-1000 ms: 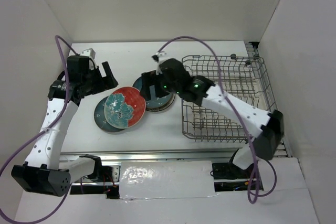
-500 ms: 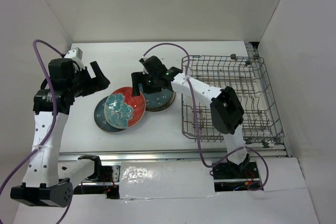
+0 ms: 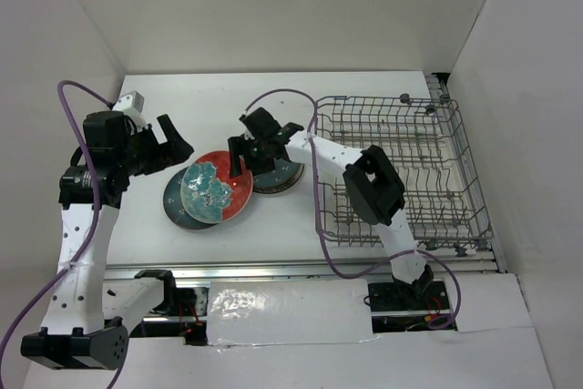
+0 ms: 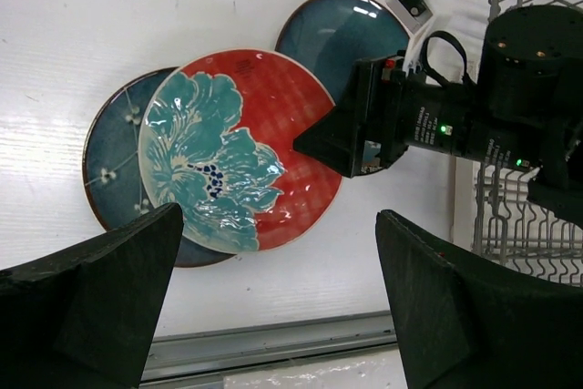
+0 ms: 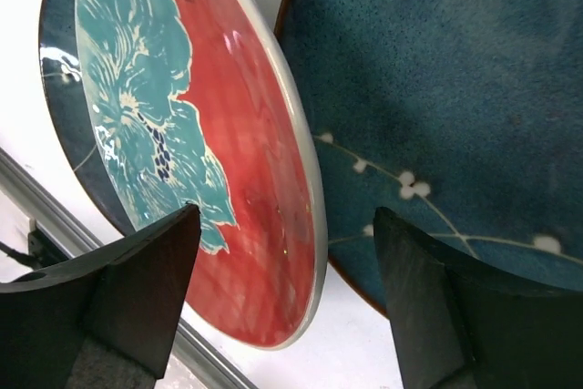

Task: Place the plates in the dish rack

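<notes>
On the counter (image 3: 209,102), left of the dish rack (image 3: 455,148): red plate (image 3: 219,187) with a turquoise flower, face up, overlapping a dark teal plate (image 3: 171,199) on its left, right edge riding over the edge of a second dark teal plate (image 3: 281,173). Under that second one, a pale rim (image 3: 273,191), probably the cream plate; cannot tell for sure. Nothing in the rack yet.

Right claw (image 5: 284,225) low over the seam between red plate and second dark teal plate, fingers spread wide, gripping nothing. Left claw (image 4: 278,225) higher above the same cluster, likewise spread and empty.

Step in hand, by the look of it: picking the first plate. Take the red one first, as the topmost. Slide one finger under the raised rim at the overhang above the teal plate, set the other on top, and close on that rim alone, never on two plates at once. Lift slowly, tip upright, then lower between two tines. Keep the left claw out of the path, or use it to steady the plates beneath. Expect glazed ceramic to slip in a shallow pinch.

No brand or label readable; only a small dark mark (image 4: 241,66) near the red plate's rim, too small to make out.
</notes>
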Available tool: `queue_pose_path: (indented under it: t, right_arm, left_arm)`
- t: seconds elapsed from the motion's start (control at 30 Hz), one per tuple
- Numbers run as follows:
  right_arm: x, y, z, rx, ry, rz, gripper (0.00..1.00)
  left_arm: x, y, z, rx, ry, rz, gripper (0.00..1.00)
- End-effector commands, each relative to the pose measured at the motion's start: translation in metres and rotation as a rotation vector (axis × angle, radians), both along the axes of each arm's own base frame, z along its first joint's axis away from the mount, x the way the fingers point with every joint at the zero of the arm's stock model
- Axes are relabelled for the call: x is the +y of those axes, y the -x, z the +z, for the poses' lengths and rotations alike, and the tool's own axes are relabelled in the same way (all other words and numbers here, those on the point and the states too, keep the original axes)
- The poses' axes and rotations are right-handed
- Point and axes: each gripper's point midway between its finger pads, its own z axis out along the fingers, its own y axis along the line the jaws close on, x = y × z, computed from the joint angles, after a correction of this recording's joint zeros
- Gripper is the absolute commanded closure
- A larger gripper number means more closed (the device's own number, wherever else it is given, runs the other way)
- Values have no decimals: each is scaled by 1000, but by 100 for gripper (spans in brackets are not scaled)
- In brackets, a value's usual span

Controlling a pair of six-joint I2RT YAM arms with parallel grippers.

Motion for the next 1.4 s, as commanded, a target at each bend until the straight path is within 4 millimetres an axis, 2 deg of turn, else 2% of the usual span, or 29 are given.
queue_pose_path:
  t: [0.0, 0.13, 0.3, 0.43, 0.6, 0.63, 0.7, 0.8, 0.9, 1.03, 1.2, 1.27, 1.3, 1.37]
  right_arm:
    - [13, -9, 14, -12, -82, 11, 19]
    - [12, -8, 12, -9, -86, 6, 34]
    - [14, -9, 15, -5, -115, 12, 45]
    - [14, -10, 14, 10, -132, 12, 65]
    - [7, -17, 20, -12, -115, -1, 84]
    - [7, -16, 22, -11, -118, -1, 95]
    - [2, -19, 28, -20, -124, -11, 100]
    - [-2, -20, 39, -37, -137, -6, 100]
    - [-2, -17, 59, -63, -165, 15, 100]
    - [3, -11, 99, -90, -252, 64, 100]
    - [4, -8, 136, -99, -307, 81, 100]
    - [0, -5, 155, -128, -324, 85, 100]
    - [-4, -3, 172, -159, -341, 89, 100]
    - [-10, -4, 188, -190, -355, 80, 100]
  left_arm:
    - [-5, -5, 11, -58, 20, -28, 1]
    - [-2, -10, 8, -60, 7, -16, 1]
    - [1, -12, 1, -32, -8, -8, 1]
    - [1, -12, -4, -25, -10, -10, 1]
    - [3, -14, -9, -26, -19, -8, 1]
    - [2, -15, -11, -20, -16, -8, 1]
    - [1, -14, -8, -25, -13, -14, 1]
    - [2, -13, -7, -29, -14, -13, 1]
    - [7, -11, -5, -43, -30, 16, 1]
    - [9, -11, 0, -61, -43, 25, 1]
    - [10, -13, -2, -37, -46, 30, 1]
    - [11, -13, -1, -34, -43, 35, 1]
    - [9, -13, 1, -37, -36, 25, 1]
    - [7, -13, 6, -40, -22, 23, 1]
